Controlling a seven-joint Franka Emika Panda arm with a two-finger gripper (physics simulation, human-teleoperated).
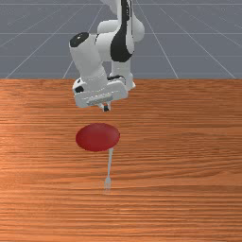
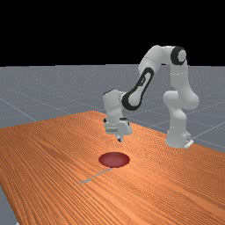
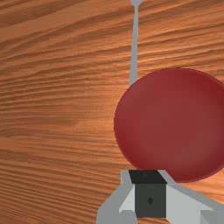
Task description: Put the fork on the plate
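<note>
Hand (image 1: 106, 108) closed, empty; fork (image 1: 109, 165) on desk (image 1: 189, 165), near side of plate (image 1: 98, 137) in front view; likely light, stiff, slippery: pinch across mid-handle (image 3: 135, 43), clear of plate

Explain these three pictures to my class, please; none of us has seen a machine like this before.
The machine is a simulated robot arm, white and grey, ending in jaws. The front view faces it across the table. The far view is taken from farther off, showing the whole arm. The wrist view comes from a camera on its hand, looking down past the jaws.

On the wood lie a red plate and a grey fork. The fork's handle end meets the plate's rim in the pictures, its tines pointing away. The jaws hover above the table, holding neither.
</note>
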